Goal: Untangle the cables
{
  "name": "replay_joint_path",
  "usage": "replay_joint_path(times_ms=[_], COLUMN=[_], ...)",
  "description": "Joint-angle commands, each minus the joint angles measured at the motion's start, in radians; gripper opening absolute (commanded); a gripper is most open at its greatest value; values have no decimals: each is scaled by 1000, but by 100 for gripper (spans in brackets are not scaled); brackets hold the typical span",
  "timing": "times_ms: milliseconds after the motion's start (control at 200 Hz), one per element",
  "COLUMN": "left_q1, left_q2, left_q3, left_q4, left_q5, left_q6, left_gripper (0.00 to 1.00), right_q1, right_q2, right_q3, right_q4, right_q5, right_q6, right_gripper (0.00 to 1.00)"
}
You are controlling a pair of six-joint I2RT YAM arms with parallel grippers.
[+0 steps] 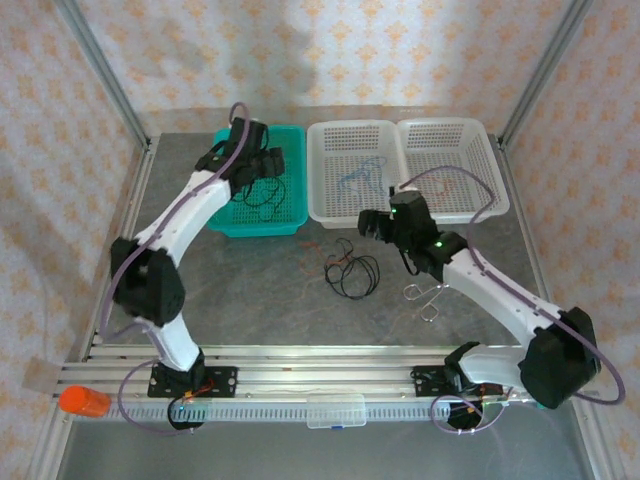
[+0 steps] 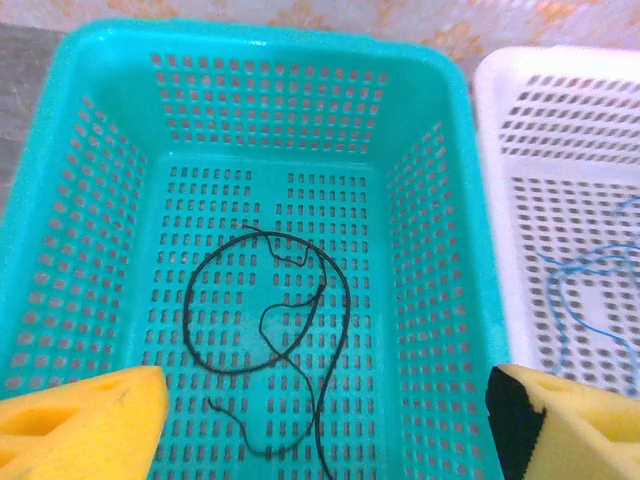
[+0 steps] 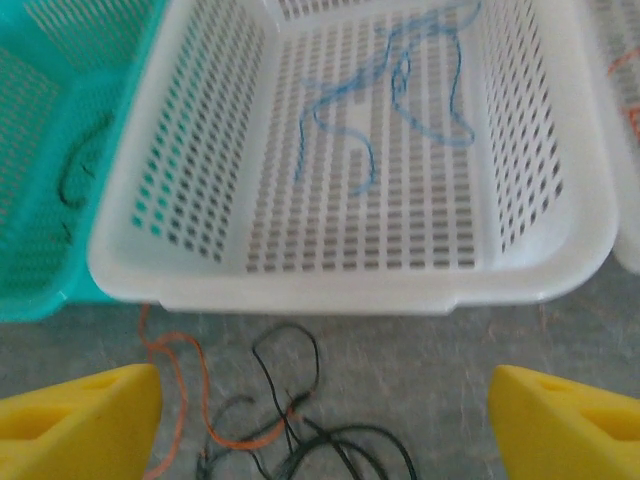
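Note:
A thin black cable [image 2: 265, 330] lies in loose loops on the floor of the teal basket [image 2: 60, 180]. My left gripper [image 2: 325, 430] hangs open above it, with nothing between its yellow pads [image 2: 85, 420]. From above, that gripper [image 1: 270, 172] is over the teal basket [image 1: 232, 222]. A blue cable [image 3: 390, 90] lies in the middle white basket [image 3: 340, 285]. In front of that basket, a tangle of black and orange cables [image 3: 290, 420] rests on the table. My right gripper [image 3: 325, 425] is open high over the front edge of the middle white basket.
A second white basket [image 1: 450, 215] stands to the right, and an orange strand [image 3: 632, 115] shows inside it. A small silver scissors-like tool [image 1: 425, 295] lies on the table under my right forearm. An orange object [image 1: 85, 402] sits on the near left rail.

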Motion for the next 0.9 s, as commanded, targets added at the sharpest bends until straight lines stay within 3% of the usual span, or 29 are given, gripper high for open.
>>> replay_joint_path(times_ms=[0,200,290,566,706,896], left_q1=[-14,-115,-167,-292,-292,-292], left_q2=[-109,-260,-316,-494,-477,-454], left_q3=[-100,-268,-377,-760,-766,-733], left_q4=[75,145,228,598,606,593], left_q5=[49,108,130,131,149,167], left_q6=[41,24,-33,-257,-252,-219], left_gripper=[86,86,83,83,83,83], right_q1=[35,74,114,248,266,267], right_q2=[46,119,130,140,179,222], right_q3=[38,85,90,-67,-133,-137], right_q4=[-138,-240,-252,-53,20,71], right_q5=[71,27,100,88,70,59], right_q6=[73,139,248,562,649,637], right_gripper=[80,72,64,57,57,57])
